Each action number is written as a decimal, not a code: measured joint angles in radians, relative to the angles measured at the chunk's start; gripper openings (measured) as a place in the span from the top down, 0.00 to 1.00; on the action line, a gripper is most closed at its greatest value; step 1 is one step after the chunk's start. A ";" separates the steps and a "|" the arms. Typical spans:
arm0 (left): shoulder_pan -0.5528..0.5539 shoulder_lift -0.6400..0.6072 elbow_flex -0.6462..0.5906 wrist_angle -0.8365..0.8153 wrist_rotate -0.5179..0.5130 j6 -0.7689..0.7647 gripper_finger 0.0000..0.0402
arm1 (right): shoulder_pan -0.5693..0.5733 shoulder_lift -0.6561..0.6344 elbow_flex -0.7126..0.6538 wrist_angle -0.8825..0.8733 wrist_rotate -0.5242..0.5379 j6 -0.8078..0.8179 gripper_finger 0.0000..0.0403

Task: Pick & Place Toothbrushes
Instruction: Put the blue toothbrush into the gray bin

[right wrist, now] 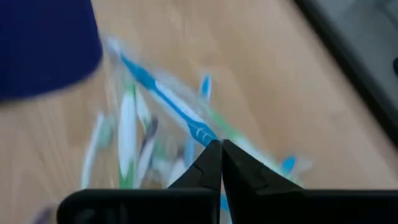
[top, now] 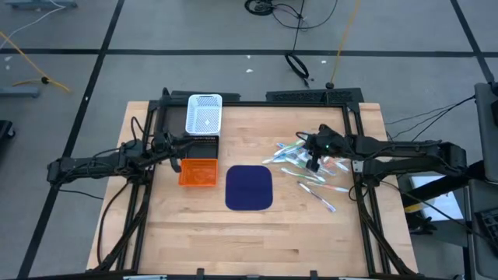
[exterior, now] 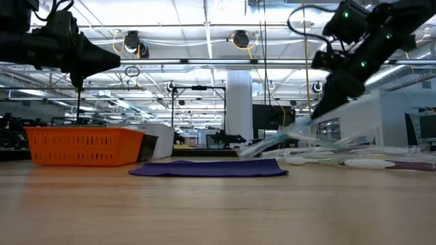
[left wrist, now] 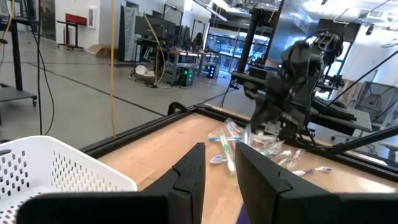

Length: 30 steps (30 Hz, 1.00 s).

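Observation:
Several toothbrushes (top: 299, 167), thin white and clear sticks with blue, teal and pink accents, lie scattered on the table's right part, right of the dark blue mat (top: 249, 187). My right gripper (top: 313, 163) is over this pile, shut on a blue toothbrush (right wrist: 155, 87). In the low view that toothbrush (exterior: 272, 141) slants down from the gripper (exterior: 315, 117) toward the mat. My left gripper (top: 173, 148) waits open (left wrist: 219, 165) above the baskets at the table's left. My right gripper pinches the blue toothbrush between its two fingertips, at a spot near one end of the handle (right wrist: 200, 132), coming from above and slanting down. The toothbrush is tilted, its free end (exterior: 245, 153) lowest; whether that end still touches the table I cannot tell.
An orange basket (top: 198, 173), a small dark one (top: 204, 143) and a white basket (top: 205, 114) stand in a row on the table's left part, the white one farthest. A black frame (top: 257, 101) borders the wooden table. Bare wood lies near the front edge.

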 joint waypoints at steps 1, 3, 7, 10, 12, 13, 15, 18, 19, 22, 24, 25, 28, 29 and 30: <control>0.000 0.000 0.000 0.000 0.000 -0.008 0.78 | 0.000 -0.003 0.015 0.005 0.000 0.001 1.00; 0.000 0.000 0.000 0.006 0.000 -0.030 0.78 | 0.000 -0.006 0.033 0.025 0.000 0.001 1.00; 0.000 0.003 0.000 0.018 0.018 -0.070 0.78 | 0.000 -0.005 0.043 0.090 -0.002 0.012 1.00; 0.000 0.036 0.000 0.063 0.049 -0.101 0.78 | 0.000 -0.005 0.043 0.154 -0.030 0.013 1.00; 0.000 0.077 0.000 0.112 0.069 -0.112 0.78 | 0.000 0.000 0.043 0.208 -0.058 0.014 1.00; 0.000 0.105 0.000 0.141 0.074 -0.117 0.78 | 0.002 0.003 0.043 0.237 -0.077 0.014 1.00; 0.000 0.170 0.000 0.196 0.079 -0.129 0.78 | 0.010 0.009 0.043 0.283 -0.102 0.014 1.00; 0.000 0.285 0.000 0.296 0.092 -0.162 0.78 | 0.031 0.015 0.043 0.326 -0.109 0.012 1.00; 0.000 0.325 0.000 0.333 0.097 -0.178 0.78 | 0.038 0.017 0.043 0.333 -0.109 0.012 1.00; 0.000 0.450 0.000 0.450 0.141 -0.205 0.78 | 0.056 0.017 0.043 0.342 -0.108 0.011 1.00; 0.000 0.531 0.015 0.503 0.178 -0.208 0.78 | 0.066 0.017 0.043 0.353 -0.107 0.010 1.00; 0.000 0.570 0.035 0.517 0.195 -0.208 0.78 | 0.069 0.017 0.043 0.360 -0.107 0.006 1.00; 0.000 0.689 0.120 0.501 0.228 -0.201 0.78 | 0.078 0.017 0.043 0.375 -0.106 0.001 1.00; 0.000 0.732 0.155 0.484 0.230 -0.196 0.78 | 0.080 0.017 0.043 0.376 -0.106 0.001 1.00; 0.000 0.776 0.193 0.459 0.230 -0.195 0.78 | 0.080 0.017 0.043 0.375 -0.106 0.001 1.00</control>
